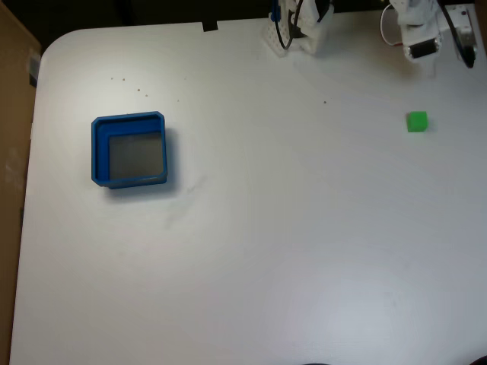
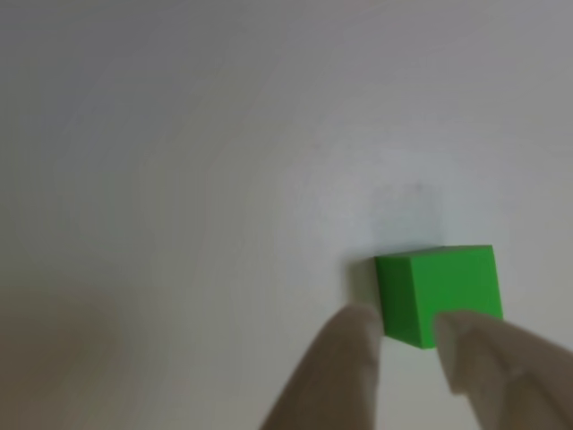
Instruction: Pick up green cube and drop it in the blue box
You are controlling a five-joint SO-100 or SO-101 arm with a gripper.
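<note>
The green cube (image 1: 416,122) lies on the white table at the right, a little below the white arm (image 1: 418,34) at the top edge. In the other view the green cube (image 2: 439,288) rests just beyond my gripper (image 2: 407,333). Its two pale, blurred fingertips (image 2: 354,336) stand a narrow gap apart with nothing between them, and the cube's near face shows through that gap. The blue box (image 1: 97,148), a shallow square tray with a grey floor, sits far off at the table's left.
A second white mount with cables (image 1: 295,26) stands at the top centre edge. The table's left edge borders a brown board (image 1: 11,114). Open white tabletop (image 1: 289,213) stretches between cube and box.
</note>
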